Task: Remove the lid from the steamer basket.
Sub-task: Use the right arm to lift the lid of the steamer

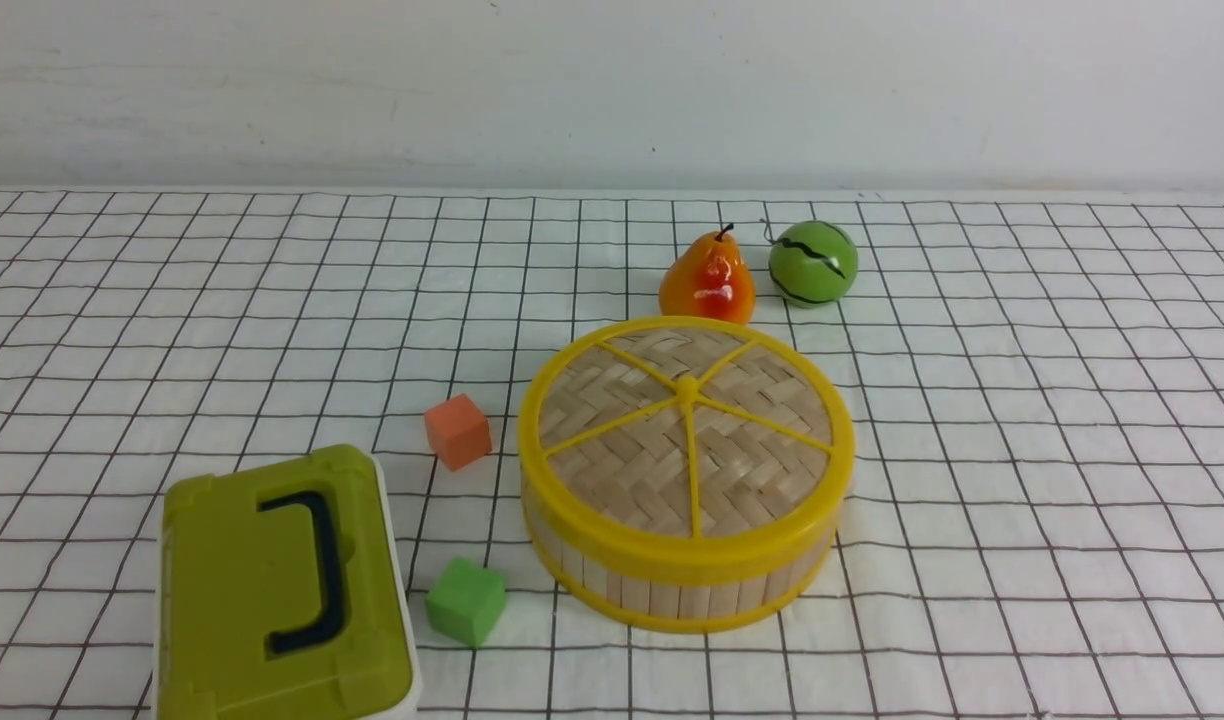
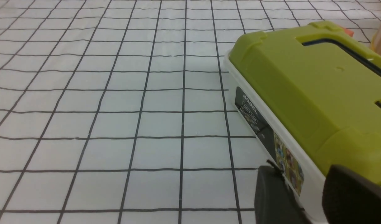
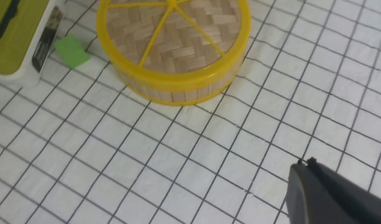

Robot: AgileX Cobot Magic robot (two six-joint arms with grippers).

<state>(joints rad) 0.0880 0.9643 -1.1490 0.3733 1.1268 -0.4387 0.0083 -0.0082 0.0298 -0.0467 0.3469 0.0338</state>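
The lid (image 1: 687, 430), a woven bamboo disc with a yellow rim and yellow spokes, sits closed on the steamer basket (image 1: 672, 598) near the table's middle. Both also show in the right wrist view, the lid (image 3: 175, 34) on the basket (image 3: 178, 93). Neither gripper shows in the front view. My right gripper (image 3: 305, 165) has its fingers pressed together, hangs above bare cloth and is well apart from the basket. My left gripper (image 2: 305, 196) has a gap between its dark fingers and holds nothing; it is close beside the olive-green box (image 2: 302, 84).
The olive-green box with a dark handle (image 1: 272, 590) stands at the front left. An orange cube (image 1: 458, 430) and a green cube (image 1: 465, 600) lie just left of the basket. An orange pear (image 1: 707, 280) and a green ball (image 1: 813, 262) sit behind it.
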